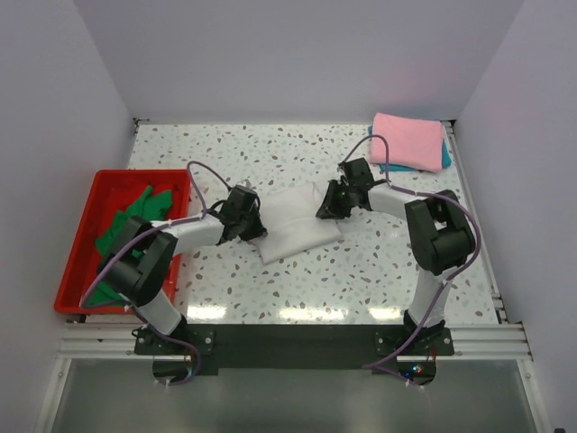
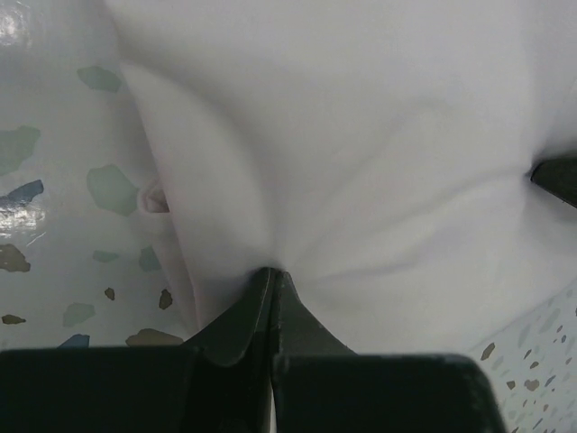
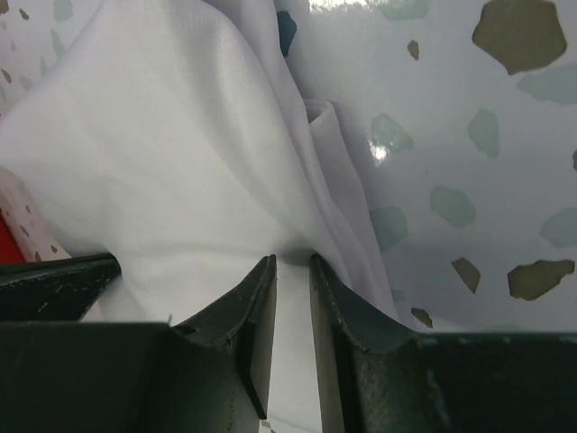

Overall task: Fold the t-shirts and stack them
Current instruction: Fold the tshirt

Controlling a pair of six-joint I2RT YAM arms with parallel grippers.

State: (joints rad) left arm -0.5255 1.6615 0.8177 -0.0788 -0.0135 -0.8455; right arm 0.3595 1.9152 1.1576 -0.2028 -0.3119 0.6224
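Observation:
A white t-shirt (image 1: 297, 233) lies folded in the middle of the table. My left gripper (image 1: 253, 223) is at its left edge, and the wrist view shows it (image 2: 272, 271) shut on a pinch of the white cloth (image 2: 361, 135), with creases running out from the tips. At the middle of the shirt's right edge is my right gripper (image 1: 327, 207). Its fingers (image 3: 293, 262) stand narrowly apart, with the white cloth (image 3: 162, 153) showing in the gap. A folded pink t-shirt (image 1: 407, 140) sits on a teal one (image 1: 443, 160) at the back right. A green t-shirt (image 1: 135, 216) lies crumpled in the tray.
The red plastic tray (image 1: 77, 262) stands at the left edge of the speckled table (image 1: 270, 153). White walls close in the back and both sides. A metal rail (image 1: 288, 338) runs along the near edge by the arm bases.

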